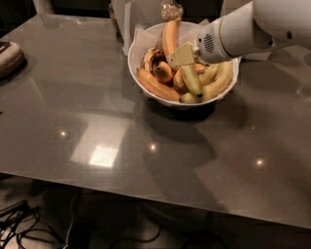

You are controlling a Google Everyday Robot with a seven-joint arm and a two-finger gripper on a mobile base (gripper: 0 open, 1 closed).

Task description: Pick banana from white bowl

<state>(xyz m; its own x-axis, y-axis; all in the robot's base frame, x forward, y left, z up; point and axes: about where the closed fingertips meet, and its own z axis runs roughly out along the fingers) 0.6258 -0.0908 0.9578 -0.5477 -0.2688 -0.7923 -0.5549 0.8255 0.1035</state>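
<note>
The white bowl (137, 46), lined with white paper, stands at the far middle of the grey table and holds several bananas. The greenish-yellow banana (191, 79) with a dark tip lies in the bowl's middle, pointing toward the front rim. Long orange bananas lie at the back (170, 35) and along the left front (154, 85). A small brown-spotted one (162, 71) sits between them. My gripper (181, 54) reaches in from the upper right on a white arm. It hangs over the bowl, just above the upper end of the greenish-yellow banana.
A round brownish object (8, 57) lies at the table's left edge. A white paper or box (130, 18) and a small jar (171, 8) stand behind the bowl. The table's front edge (146, 197) runs across the lower frame, with cables on the floor below.
</note>
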